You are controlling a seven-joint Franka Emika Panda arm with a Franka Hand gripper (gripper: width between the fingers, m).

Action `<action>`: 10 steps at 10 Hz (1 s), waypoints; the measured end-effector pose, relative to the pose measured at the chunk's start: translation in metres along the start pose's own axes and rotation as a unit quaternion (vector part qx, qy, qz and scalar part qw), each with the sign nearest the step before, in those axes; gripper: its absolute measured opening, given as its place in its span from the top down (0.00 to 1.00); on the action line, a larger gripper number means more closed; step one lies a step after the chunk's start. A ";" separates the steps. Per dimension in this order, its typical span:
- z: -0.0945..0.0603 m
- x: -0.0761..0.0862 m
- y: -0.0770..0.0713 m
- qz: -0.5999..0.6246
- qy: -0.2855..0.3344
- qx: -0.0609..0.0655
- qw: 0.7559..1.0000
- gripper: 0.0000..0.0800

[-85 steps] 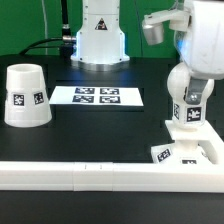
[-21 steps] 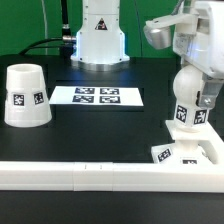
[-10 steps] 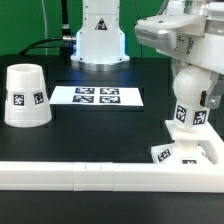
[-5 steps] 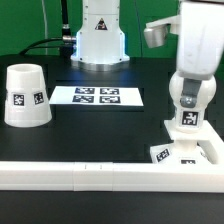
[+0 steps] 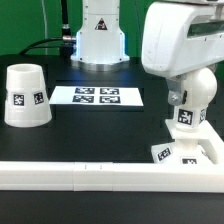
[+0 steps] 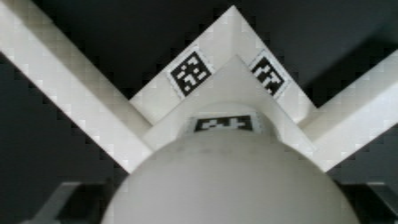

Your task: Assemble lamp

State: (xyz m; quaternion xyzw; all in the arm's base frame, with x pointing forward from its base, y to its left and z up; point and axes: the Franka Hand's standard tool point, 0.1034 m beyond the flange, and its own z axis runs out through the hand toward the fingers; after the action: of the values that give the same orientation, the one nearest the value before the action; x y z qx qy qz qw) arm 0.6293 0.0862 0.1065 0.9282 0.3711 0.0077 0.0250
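The one cup-like thing on the table [image 5: 140,125] is the conical shade [image 5: 25,95]. It stands on its wide end at the exterior view's left, narrow end up, with a square tag on the wall facing the camera. What is inside it cannot be seen. It stands alone, well apart from the other lamp parts.

The bulb [image 5: 190,105] is at the exterior view's right, on the flat square base [image 5: 200,152]. Its long axis is vertical: the neck goes down into the base and the round head points up. One tag on its side faces the camera. The base lies flat just behind the long white rail [image 5: 90,175], which runs along the table's front edge. The wrist view looks straight down the bulb's axis. Its rounded head [image 6: 222,175] fills the lower middle of the frame, with a tagged corner of the base [image 6: 228,75] showing past it.

The arm [image 5: 185,40] hangs directly over the bulb, and its white housing covers the top of the bulb's head in the exterior view. One gripper finger shows there, at the left side of the bulb's head, and the wrist view shows only blurred grey shapes beside the bulb. The gripper is gripping the bulb.

The marker board [image 5: 98,96] lies flat between the shade and the bulb, farther back.
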 end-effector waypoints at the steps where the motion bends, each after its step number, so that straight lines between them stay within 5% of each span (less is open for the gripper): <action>1: 0.000 0.000 0.000 0.034 0.000 0.000 0.999 0.28; 5: 0.000 0.000 -0.001 0.160 0.001 0.002 0.987 0.28; 10: 0.000 -0.001 0.001 0.370 0.003 0.015 0.929 0.28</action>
State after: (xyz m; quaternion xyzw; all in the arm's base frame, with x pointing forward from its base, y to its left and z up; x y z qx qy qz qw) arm 0.6292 0.0853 0.1066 0.9999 0.0018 0.0135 0.0058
